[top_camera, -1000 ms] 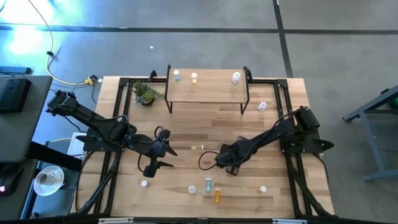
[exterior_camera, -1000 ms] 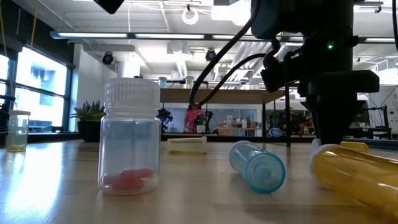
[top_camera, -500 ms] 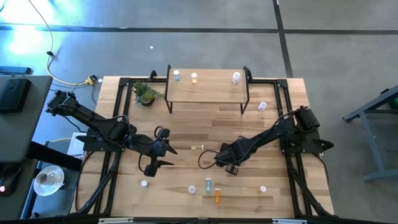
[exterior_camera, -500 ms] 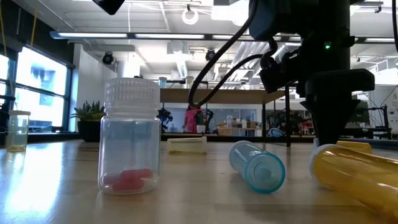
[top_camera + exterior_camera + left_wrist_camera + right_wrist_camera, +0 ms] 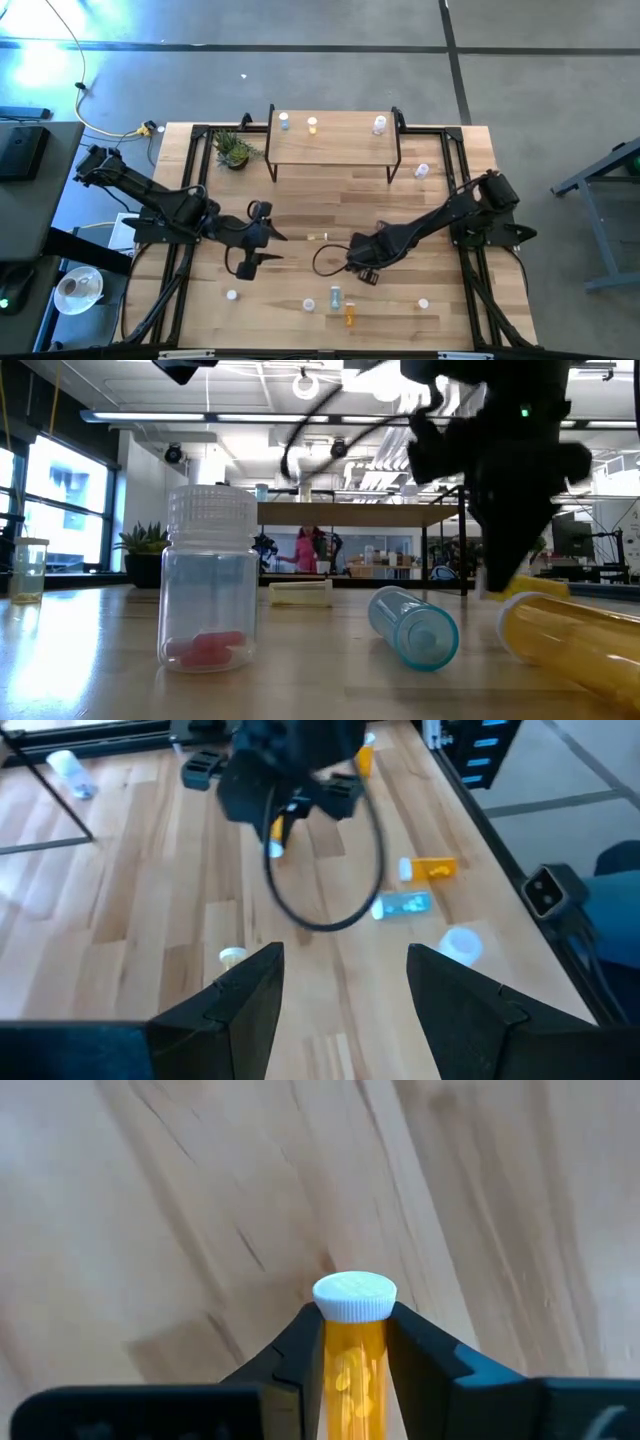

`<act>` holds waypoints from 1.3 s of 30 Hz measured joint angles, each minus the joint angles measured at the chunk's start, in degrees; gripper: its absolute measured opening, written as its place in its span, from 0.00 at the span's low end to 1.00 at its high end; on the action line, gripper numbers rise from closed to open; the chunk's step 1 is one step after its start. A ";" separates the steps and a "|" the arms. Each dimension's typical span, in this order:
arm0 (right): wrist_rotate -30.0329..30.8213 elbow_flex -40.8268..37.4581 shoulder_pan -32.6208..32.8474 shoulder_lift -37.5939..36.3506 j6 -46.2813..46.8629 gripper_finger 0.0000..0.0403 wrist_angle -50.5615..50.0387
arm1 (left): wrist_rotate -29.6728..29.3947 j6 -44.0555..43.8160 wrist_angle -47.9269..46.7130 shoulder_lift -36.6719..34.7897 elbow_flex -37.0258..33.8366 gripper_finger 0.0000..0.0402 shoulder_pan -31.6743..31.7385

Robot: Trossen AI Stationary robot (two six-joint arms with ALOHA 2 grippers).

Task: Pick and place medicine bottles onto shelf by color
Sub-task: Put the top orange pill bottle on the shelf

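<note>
Gripping a yellow medicine bottle (image 5: pixel 352 1355) between its fingers, white cap forward, the right gripper (image 5: pixel 350 1342) has closed on it since a second ago, while the left gripper (image 5: pixel 340 995) waits open opposite.

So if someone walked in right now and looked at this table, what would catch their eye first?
Probably the right gripper near the middle of the table, clamped on a yellow bottle with a white cap. Next, the shelf at the far edge, with three bottles standing along its back. The left gripper hangs open over the table's left half, holding nothing.
</note>
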 joint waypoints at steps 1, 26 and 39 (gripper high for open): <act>0.90 0.00 0.22 -0.72 -0.02 0.21 0.85 | -0.09 0.00 -0.27 -0.15 0.00 0.50 0.29; 33.26 0.00 -0.07 -21.22 -15.14 0.21 10.58 | -0.16 5.33 -1.01 -3.90 0.06 0.50 11.27; 39.17 0.00 -6.91 -26.44 -29.80 0.21 20.82 | -0.10 11.40 3.03 -3.82 0.04 0.50 19.70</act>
